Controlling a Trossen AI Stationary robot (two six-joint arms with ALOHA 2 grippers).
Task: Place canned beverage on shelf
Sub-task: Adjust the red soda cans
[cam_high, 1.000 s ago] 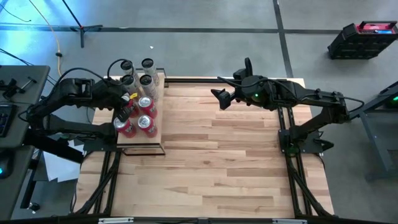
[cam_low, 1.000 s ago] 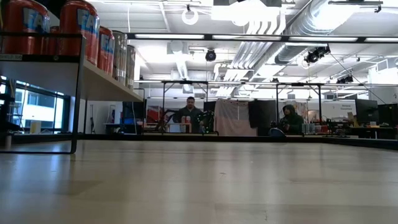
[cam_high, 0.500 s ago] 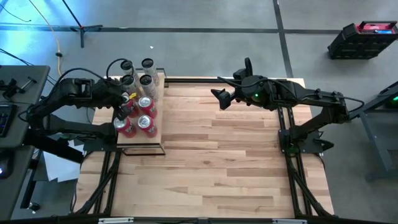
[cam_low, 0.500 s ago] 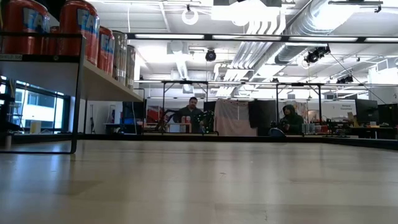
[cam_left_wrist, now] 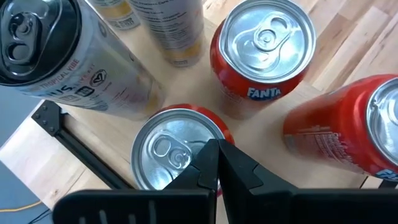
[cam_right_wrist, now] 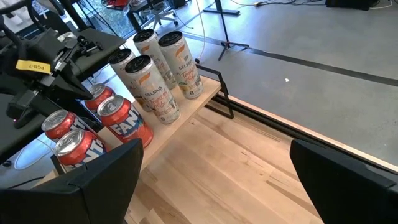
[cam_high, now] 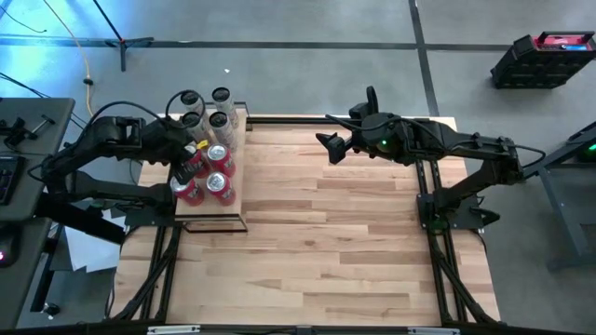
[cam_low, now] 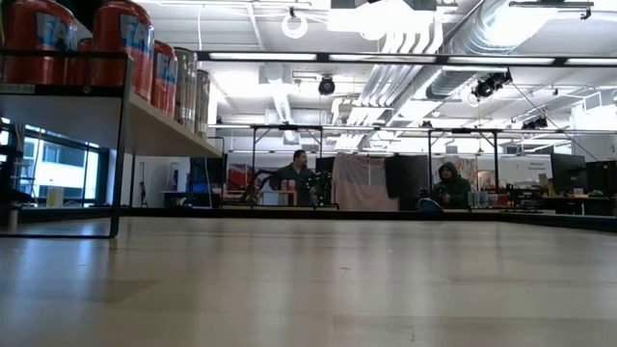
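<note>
The shelf, a pale-wood board in a black frame, stands at the table's left edge. Four red cans and several tall pale cans stand upright on it. My left gripper hovers over the red cans, shut and pointing steeply down. In the left wrist view its tips are over the lid of one red can, with a Fanta can beyond. My right gripper hangs open above the table's far middle, holding nothing. My left gripper comes from above with shut fingers at the lid's rim of the red can that stands upright on the shelf. I cannot tell whether the fingertips touch the lid or stay just above it.
The plank tabletop lies bare to the right of the shelf. In the low view the shelf board shows raised at the left with cans on it. Two people are in the room far behind the table.
</note>
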